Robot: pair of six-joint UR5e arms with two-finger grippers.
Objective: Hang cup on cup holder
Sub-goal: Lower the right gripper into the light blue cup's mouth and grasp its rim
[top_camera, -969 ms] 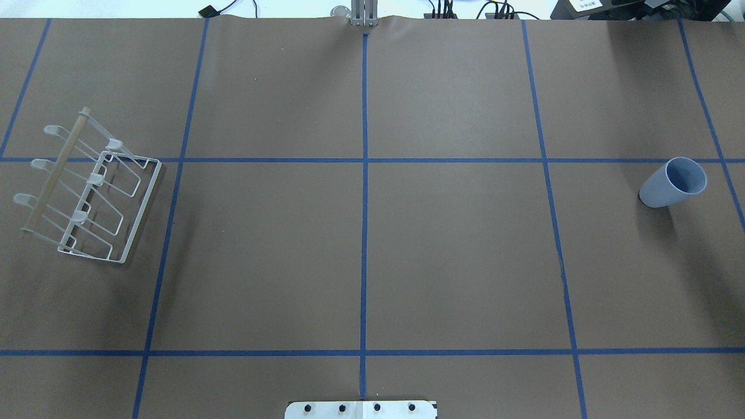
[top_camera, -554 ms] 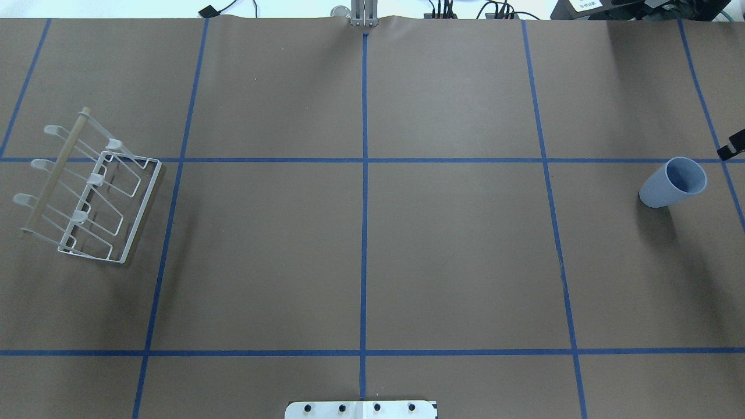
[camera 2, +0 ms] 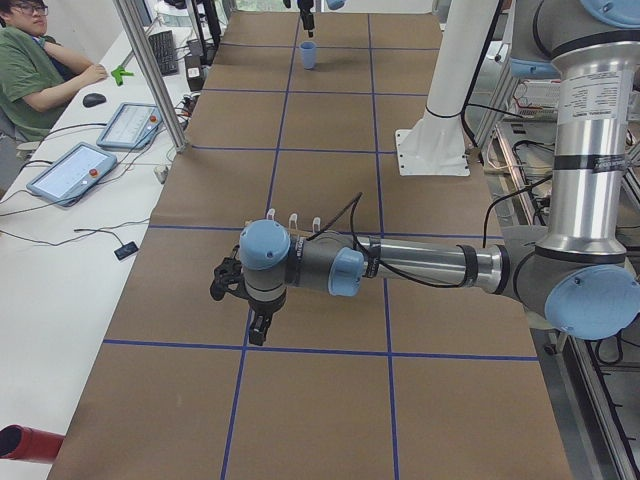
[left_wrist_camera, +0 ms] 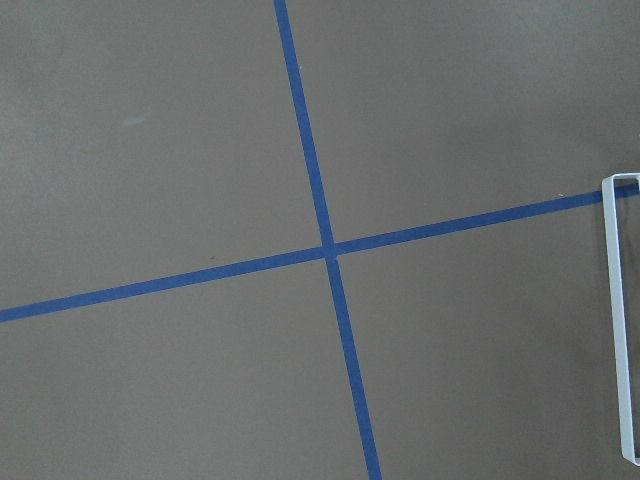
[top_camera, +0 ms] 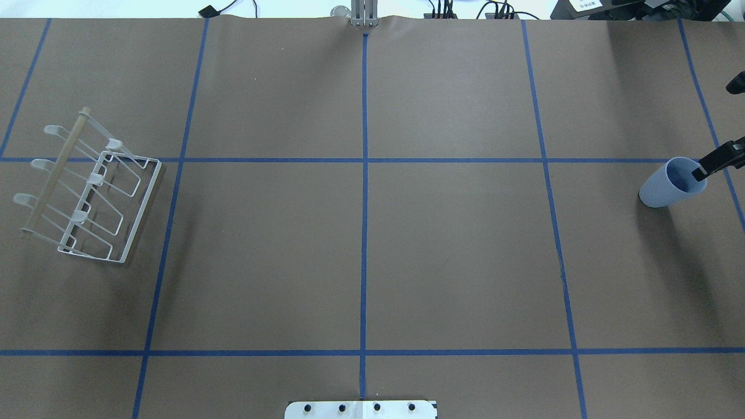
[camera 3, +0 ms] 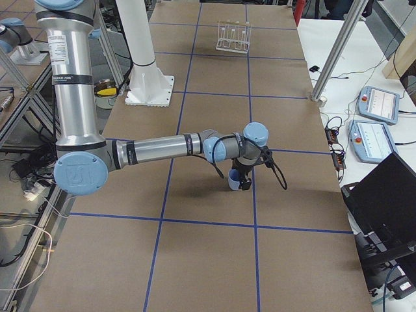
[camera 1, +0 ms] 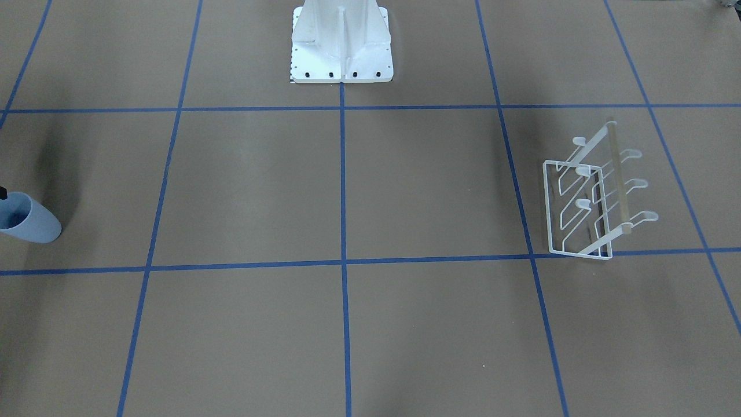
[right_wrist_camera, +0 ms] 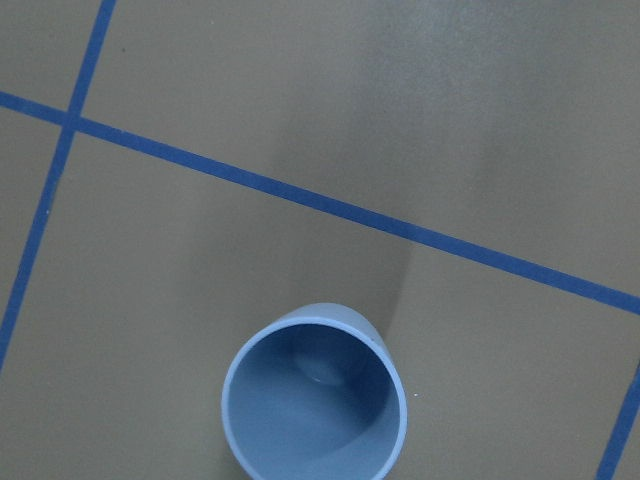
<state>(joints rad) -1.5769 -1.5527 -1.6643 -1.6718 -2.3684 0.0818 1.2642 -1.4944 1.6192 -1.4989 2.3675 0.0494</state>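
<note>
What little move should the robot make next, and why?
Probably lower the right gripper and shut it on the cup: the cup stands upright and ungripped, one finger of the open gripper shows at its rim, and the holder is far off.

One cup and one cup holder are on the one table; the holder has six prongs, three to a side, and one wooden dowel bar. There are two robot arms, the left arm and the right arm, and one white pedestal. One person sits at the side bench, where two tablet pendants and one computer mouse lie
</note>
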